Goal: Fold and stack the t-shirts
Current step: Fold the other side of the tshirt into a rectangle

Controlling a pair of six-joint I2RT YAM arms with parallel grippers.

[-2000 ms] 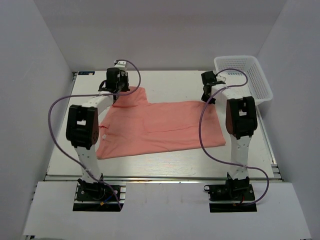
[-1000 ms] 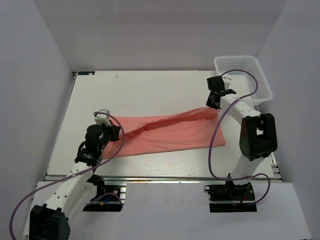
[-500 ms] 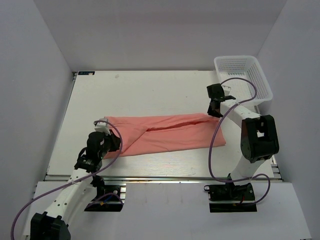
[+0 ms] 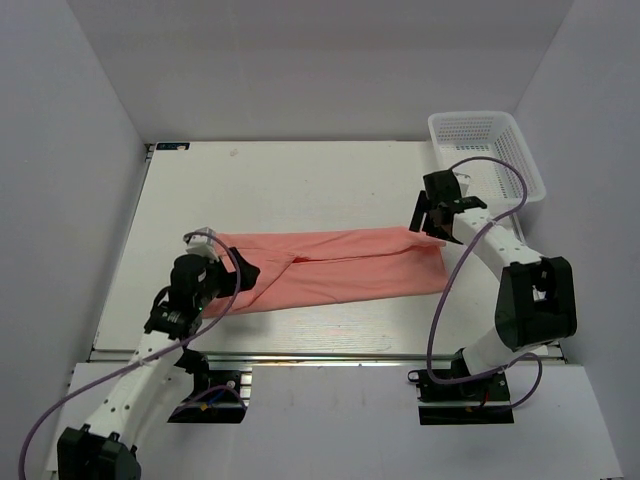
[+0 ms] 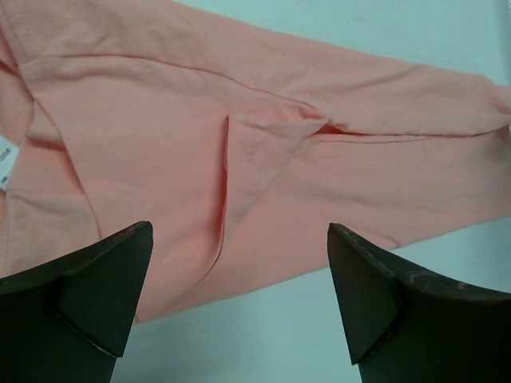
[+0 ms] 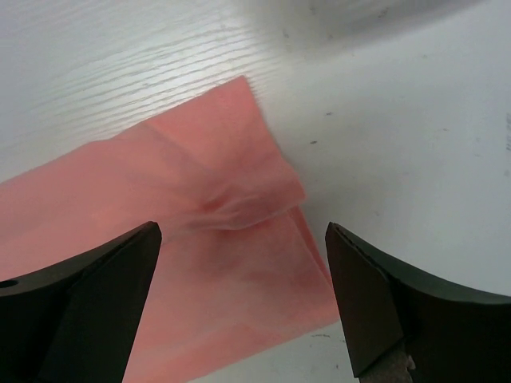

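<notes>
t-shirt (image 4: 330,268): flat on the worktop (image 4: 300,180), already doubled into a long narrow band; only one shirt in sight
long axis: runs straight from one hand to the other, side to side across the worktop
left hand (image 5: 237,235): fingers spread wide, holding nothing; the pink cloth lies just under and ahead of the tips, white tag (image 5: 4,155) off to its left side
right hand (image 6: 242,231): also spread wide and empty; the band's end corner sits right between and ahead of the fingers, a small rumple there
contact: can't tell from the wrist views whether either set of tips rests on the cloth or hangs just above it
which is nearer: each hand is at its own end, so neither has an edge; the band's middle is well apart from both
basket (image 4: 478,115): beyond and outboard of the right hand, apart from the shirt
step, my read: lengthwise fold looks done, cross fold not yet
next move turns on: shirt stretches away from each hand toward the other, so an end has to be pinched and carried along that axis onto the opposite end
risk: thin cloth, the rumpled corner at the right hand could drag the lower layer askew
</notes>
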